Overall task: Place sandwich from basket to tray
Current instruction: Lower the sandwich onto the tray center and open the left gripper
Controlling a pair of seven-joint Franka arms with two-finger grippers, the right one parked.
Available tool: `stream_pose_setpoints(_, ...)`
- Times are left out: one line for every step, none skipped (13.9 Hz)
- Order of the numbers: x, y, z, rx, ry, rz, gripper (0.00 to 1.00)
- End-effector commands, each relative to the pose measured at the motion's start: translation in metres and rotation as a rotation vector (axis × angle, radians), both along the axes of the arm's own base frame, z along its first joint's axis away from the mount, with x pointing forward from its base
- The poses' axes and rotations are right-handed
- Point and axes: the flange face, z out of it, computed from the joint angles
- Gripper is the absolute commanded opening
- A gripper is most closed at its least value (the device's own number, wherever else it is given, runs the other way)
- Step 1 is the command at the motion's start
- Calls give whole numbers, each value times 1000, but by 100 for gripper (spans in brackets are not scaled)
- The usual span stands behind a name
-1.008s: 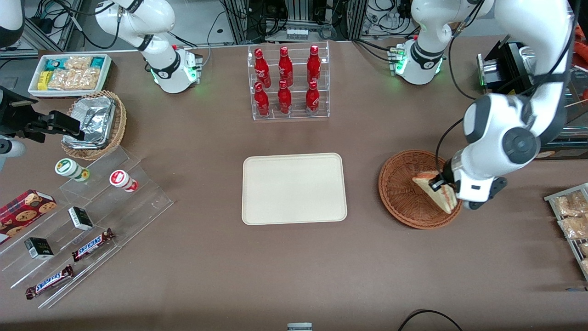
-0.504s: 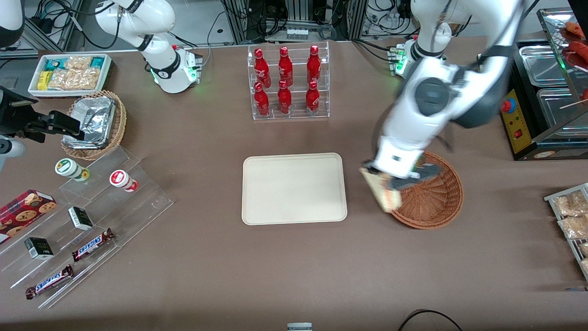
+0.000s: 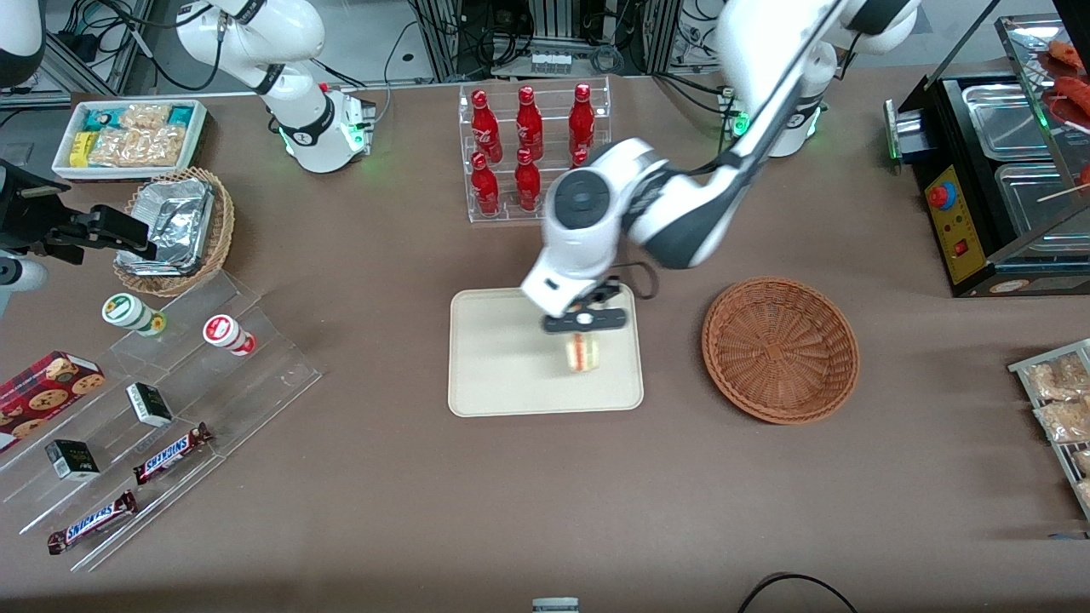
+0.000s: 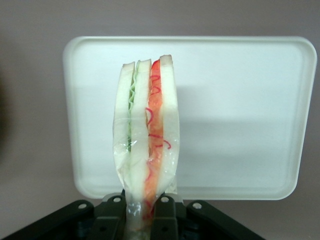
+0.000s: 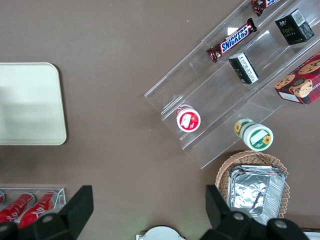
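Sandwich [image 3: 582,352] held above tray [image 3: 494,375].
Gripper [image 3: 584,328] pinches it at frame centre, wedge upright; basket [image 3: 780,349] sits apart, centre-right.

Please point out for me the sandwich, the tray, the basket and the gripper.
sandwich [image 4: 146,150]: left wrist view, on its layered cut edge.
tray [image 3: 494,358]: front view, on its bare floor.
basket [image 3: 780,349]: front view, on its woven bottom.
gripper [image 3: 584,324]: front view, above the tray, shut on the sandwich.

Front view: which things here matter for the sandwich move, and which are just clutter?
Job:
sandwich, clamped in the gripper above the tray
tray
basket, no sandwich in it

Clutter:
cola bottle rack
foil basket
snack box
Snickers bars
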Motion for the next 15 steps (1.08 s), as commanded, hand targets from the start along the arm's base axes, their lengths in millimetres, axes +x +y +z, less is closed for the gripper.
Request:
stream_pose_setpoints(-5, -32, -28, -27, -42, -41, 0)
stream_pose_setpoints(-9, -40, -35, -37, -45, -51, 0)
stream_pose_setpoints(-11, -42, -47, -34, -38, -58, 0)
stream_pose_setpoints(-12, -43, -58, -29, -28, -64, 0)
stream_pose_setpoints(-13, -42, -66, -22, -18, -70, 0)
stream_pose_setpoints(-13, -42, -70, -18, -16, -69, 0)
stream_pose_setpoints(-12, -41, -74, -13, -15, -71, 0)
stream_pose_setpoints(-11, -40, -85, 3, -18, -80, 0)
stream_pose_setpoints(-8, -44, -92, 4, -32, -83, 0)
stream_pose_setpoints(-8, -47, -99, 5, -37, -85, 0)
stream_pose_setpoints(-14, -51, -104, 9, -33, -95, 0)
stream_pose_setpoints(-15, -51, -109, 13, -27, -96, 0)
stream_pose_setpoints(-16, -51, -110, 14, -25, -95, 3)
stream_pose_setpoints(-15, -51, -108, 13, -28, -93, 57)
stream_pose_setpoints(-14, -51, -104, 15, -33, -89, 100)
